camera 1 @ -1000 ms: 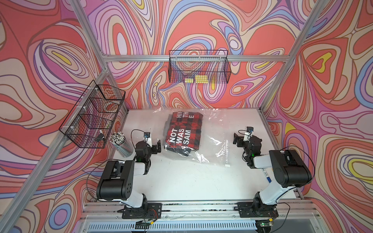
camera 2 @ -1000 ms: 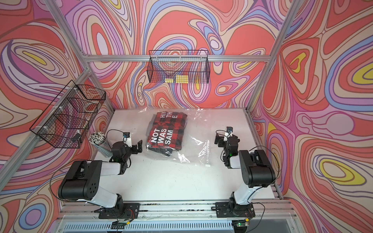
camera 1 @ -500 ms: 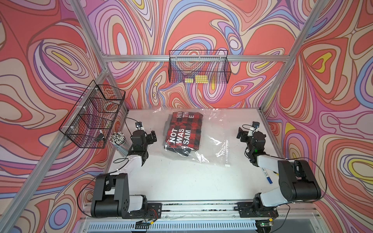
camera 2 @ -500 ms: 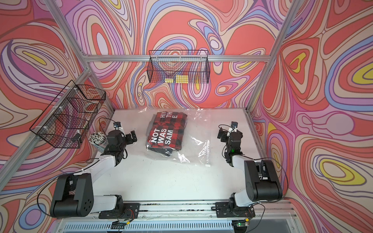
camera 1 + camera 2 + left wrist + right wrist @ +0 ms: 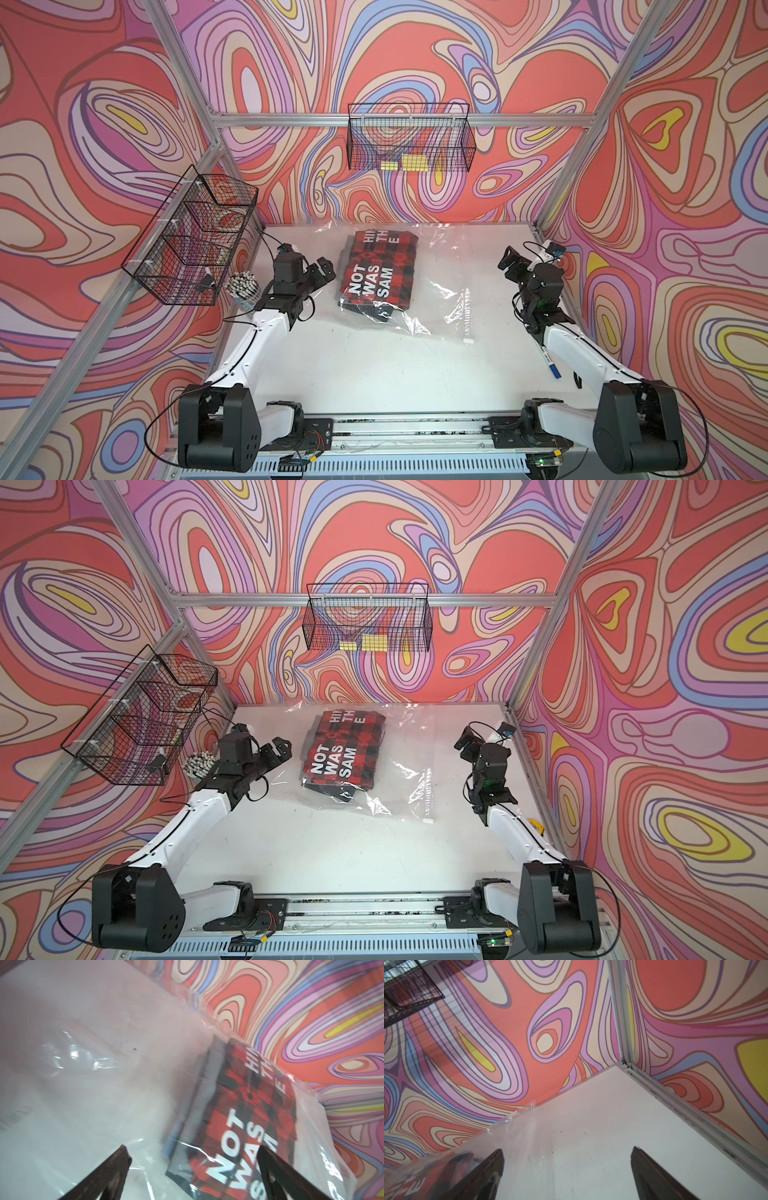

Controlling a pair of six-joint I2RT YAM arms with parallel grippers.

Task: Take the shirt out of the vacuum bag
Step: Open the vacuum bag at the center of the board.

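Both arms are empty-handed. The left jaws stand wide apart with nothing between them, and so do the right jaws. The bag (image 5: 436,266) lies flat on the tabletop (image 5: 353,374) toward the back wall, between the two arms, with the shirt (image 5: 380,274) inside it. The shirt is folded into an oblong, red and black check with white lettering, and its long axis runs from the front of the tabletop toward the back wall, tilted a little. It sits near the middle of the bag, and clear, empty plastic spreads from there toward the right arm. The zip edge (image 5: 467,311) runs front to back along that far side, with a small white clip (image 5: 468,341) at its near end. We cannot tell whether the zip is sealed. The left jaws are the nearer pair. They hang just beside the shirt's long side, and in the left wrist view the shirt (image 5: 249,1122) lies ahead of the spread jaws with plastic (image 5: 104,1053) beneath them. The right jaws are well apart from the shirt and near only a back corner of the bag (image 5: 517,1132). We judge that the shirt must come out toward the right, so the coming move turns on the left jaws reaching the zip edge.
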